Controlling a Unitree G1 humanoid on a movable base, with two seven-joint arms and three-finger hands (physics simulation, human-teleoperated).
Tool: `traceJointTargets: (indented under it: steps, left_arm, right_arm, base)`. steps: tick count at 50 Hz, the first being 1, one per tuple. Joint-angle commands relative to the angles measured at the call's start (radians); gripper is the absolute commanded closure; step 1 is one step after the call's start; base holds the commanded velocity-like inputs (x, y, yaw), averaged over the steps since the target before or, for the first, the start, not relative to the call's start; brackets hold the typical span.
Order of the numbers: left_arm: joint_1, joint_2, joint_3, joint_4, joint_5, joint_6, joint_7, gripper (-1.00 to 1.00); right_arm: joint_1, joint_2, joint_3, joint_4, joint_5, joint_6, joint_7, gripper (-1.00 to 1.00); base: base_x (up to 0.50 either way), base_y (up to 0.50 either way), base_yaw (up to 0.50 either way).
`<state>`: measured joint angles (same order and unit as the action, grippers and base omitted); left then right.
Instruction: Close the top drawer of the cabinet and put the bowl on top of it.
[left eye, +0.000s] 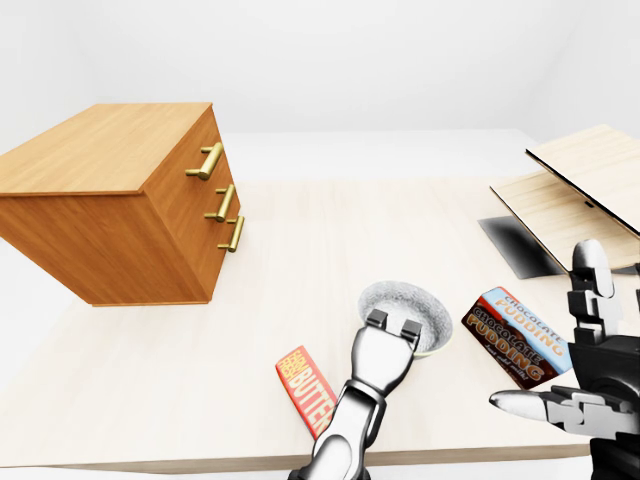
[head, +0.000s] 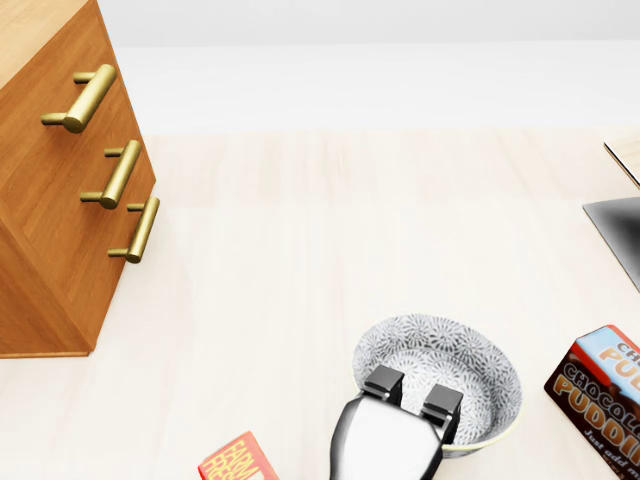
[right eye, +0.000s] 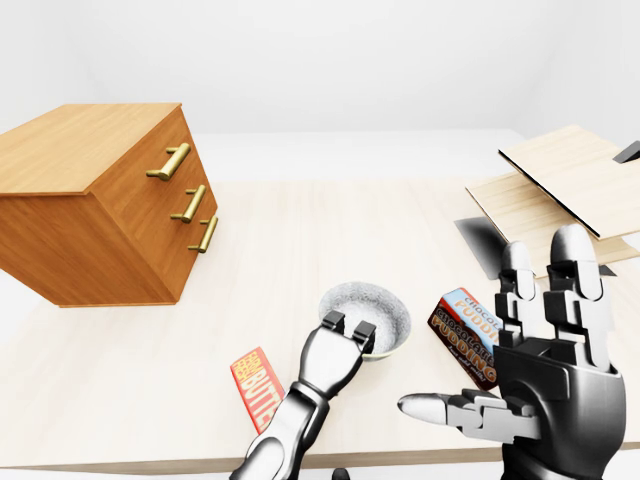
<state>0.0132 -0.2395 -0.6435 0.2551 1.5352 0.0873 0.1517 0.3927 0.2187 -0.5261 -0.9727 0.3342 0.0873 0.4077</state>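
Glossy silver robot hand (right eye: 548, 375), black joints

Left arm (right eye: 285, 435): chrome, entering from the bottom edge of the eye views, angled up and slightly rightward. Left hand (head: 395, 430): back uppermost, two fingers (head: 383, 383) curled down over the lower rim of the bowl (head: 470, 350) in the head view, tips inside; thumb hidden beneath. Right hand (right eye: 545, 375): lower right of the right-eye view, raised, holding nothing; fingers (right eye: 575, 270) straight, pointing up, slightly spread; thumb (right eye: 440, 407) extended sideways toward the view's left. Right wrist cut off by the bottom edge.
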Motion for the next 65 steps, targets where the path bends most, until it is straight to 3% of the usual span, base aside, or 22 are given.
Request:
traceJointTargets:
  steps: [1,12,25,34,36,44,46,50,53,54,57,58,59,60,65]
  left_arm:
    - [-0.006,0.001,0.007,-0.020,-0.012,0.000,0.020,1.00]
    - [-0.015,0.026,0.027,-0.217,0.020,0.000,-0.083,1.00]
    - [-0.018,0.023,0.026,-0.462,0.031,0.000,-0.203,1.00]
    - [-0.049,-0.019,0.003,-0.704,0.013,0.000,-0.316,1.00]
    - [-0.088,-0.053,0.020,-0.784,0.025,0.000,-0.384,1.00]
    - [-0.131,-0.091,0.056,-0.870,0.040,0.000,-0.430,1.00]
    - [-0.187,-0.110,0.092,-0.913,0.084,0.000,-0.505,1.00]
    - [-0.226,-0.110,0.121,-0.953,0.116,0.000,-0.556,1.00]
    - [-0.294,-0.110,0.177,-0.968,0.143,0.000,-0.616,1.00]
    - [-0.316,-0.110,0.194,-0.975,0.126,0.000,-0.687,1.00]
    - [-0.343,-0.110,0.217,-0.978,0.113,0.000,-0.758,1.00]
    - [-0.365,-0.110,0.240,-0.982,0.092,0.000,-0.818,1.00]
    - [-0.369,-0.110,0.241,-0.982,0.090,0.000,-0.822,1.00]
    - [-0.408,-0.110,0.282,-0.980,0.063,0.000,-0.850,1.00]
    - [-0.473,-0.110,0.345,-0.929,-0.005,0.000,-0.850,1.00]
  right_arm:
    - [-0.001,-0.002,0.004,0.005,-0.001,0.000,-0.002,-1.00]
    - [0.005,0.001,0.016,0.011,-0.011,0.000,0.002,-1.00]
    - [0.002,-0.006,0.025,0.017,-0.019,0.000,-0.006,-1.00]
    - [0.004,-0.007,0.039,0.011,-0.028,0.000,-0.011,-1.00]
    - [0.002,-0.009,0.044,0.014,-0.033,0.000,-0.013,-1.00]
    - [0.000,-0.015,0.054,0.019,-0.039,0.000,-0.019,-1.00]
    - [-0.003,-0.016,0.063,0.029,-0.049,0.000,-0.023,-1.00]
    - [-0.002,-0.021,0.074,0.037,-0.057,0.000,-0.028,-1.00]
    - [0.000,-0.023,0.075,0.039,-0.054,0.000,-0.029,-1.00]
    - [0.001,-0.023,0.075,0.040,-0.054,0.000,-0.029,-1.00]
    - [0.003,-0.024,0.075,0.040,-0.052,0.000,-0.029,-1.00]
    - [0.005,-0.022,0.075,0.039,-0.053,0.000,-0.028,-1.00]
    - [0.005,-0.022,0.075,0.039,-0.053,0.000,-0.028,-1.00]
    - [0.009,-0.020,0.074,0.039,-0.050,0.000,-0.024,-1.00]
    - [0.010,-0.018,0.076,0.038,-0.052,0.000,-0.021,-1.00]
  base:
    - [0.00,0.00,0.00]
    - [0.00,0.00,0.00]
    - [0.00,0.00,0.00]
    - [0.00,0.00,0.00]
    - [0.00,0.00,0.00]
    - [0.00,0.00,0.00]
    - [0.00,0.00,0.00]
    - [0.00,0.00,0.00]
    - [0.00,0.00,0.00]
    - [0.00,0.00,0.00]
    - [0.00,0.00,0.00]
    - [0.00,0.00,0.00]
    - [0.00,0.00,0.00]
    - [0.00,0.00,0.00]
    - [0.00,0.00,0.00]
